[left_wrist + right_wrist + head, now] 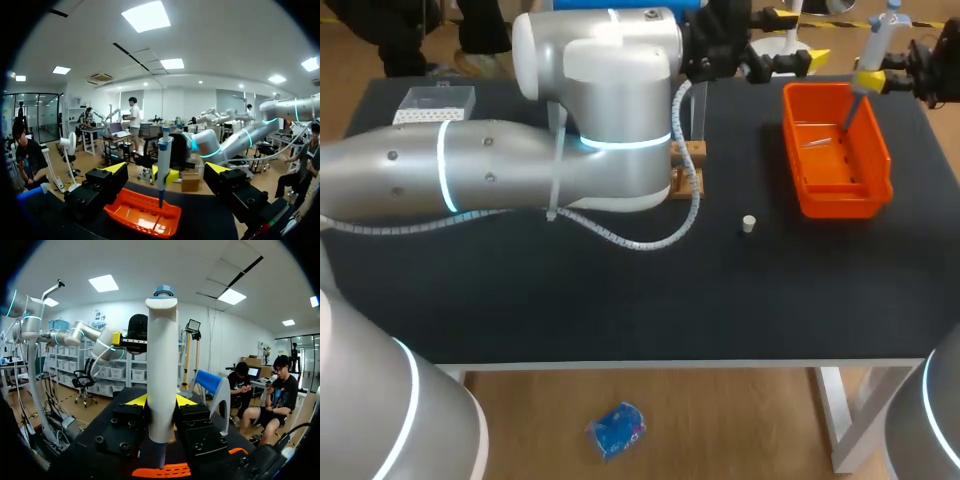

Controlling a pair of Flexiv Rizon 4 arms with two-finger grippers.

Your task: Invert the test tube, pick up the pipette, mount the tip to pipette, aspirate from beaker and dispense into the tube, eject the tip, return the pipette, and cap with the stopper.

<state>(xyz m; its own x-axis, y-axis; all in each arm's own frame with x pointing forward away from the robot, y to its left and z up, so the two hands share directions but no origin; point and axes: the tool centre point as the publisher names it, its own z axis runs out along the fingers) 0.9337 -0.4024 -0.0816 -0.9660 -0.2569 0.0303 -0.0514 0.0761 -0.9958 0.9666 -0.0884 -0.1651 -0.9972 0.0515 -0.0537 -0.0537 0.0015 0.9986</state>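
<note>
Pinching the pipette (161, 365) above the orange bin (835, 205), right claw (161, 402); left claw (167, 169) spread wide.

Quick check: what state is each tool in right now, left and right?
Left tool: open, holding nothing.
Right tool: closed on the pipette.

The left arm (520, 170) sprawls over the table's (620, 310) left and middle, hiding most of the wooden rack (692, 152). Passing room lies along the near strip, around the small stopper (748, 223). The orange bin (835, 160), with the pipette (883, 35) above it, blocks the far right.
</note>
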